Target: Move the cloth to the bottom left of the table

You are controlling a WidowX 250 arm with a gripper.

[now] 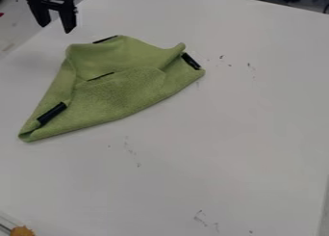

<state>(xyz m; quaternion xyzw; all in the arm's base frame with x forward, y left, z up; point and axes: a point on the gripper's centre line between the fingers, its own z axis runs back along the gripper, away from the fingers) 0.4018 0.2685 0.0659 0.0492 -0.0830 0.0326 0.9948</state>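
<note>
The gripper (56, 29) hangs at the upper left of the camera view, above and to the left of the cloth. Its two black fingers are spread apart with nothing between them. A green cloth (122, 93) lies partly folded on the white table (212, 148), across the upper left part of the surface. Black strips mark several of its edges and its middle. One pointed corner reaches toward the left edge of the view, and another side ends near the top centre. Gripper and cloth are apart.
An orange object (22, 231) sits at the bottom left corner of the view. Small dark marks dot the tabletop. The table's edges run along the upper left and the top right, with dark items beyond the top right edge.
</note>
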